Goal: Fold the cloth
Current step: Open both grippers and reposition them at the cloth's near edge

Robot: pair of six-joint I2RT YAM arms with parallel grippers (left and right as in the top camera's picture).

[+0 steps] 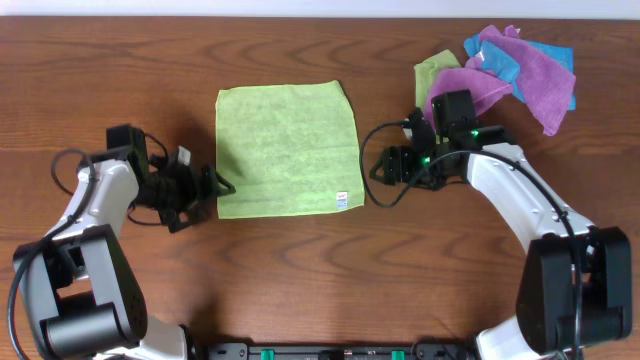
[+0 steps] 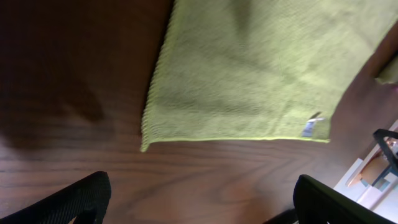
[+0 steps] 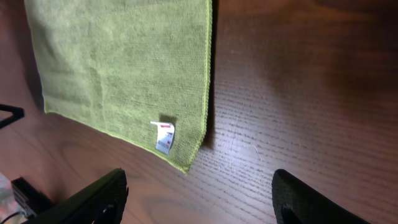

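The cloth lies flat, centre of the desk, white tag at its near right corner. Judged light, limp, low-slip; best pinched at the near corners. Left tool and right tool flank it, both released, holding nothing.

Looks like a robotics lab or test station. Told by a left arm and a right arm based at one edge of a dark wooden bench, with a black rail between their bases. Told too by one green cloth spread flat and a heap of coloured cloths nearby.
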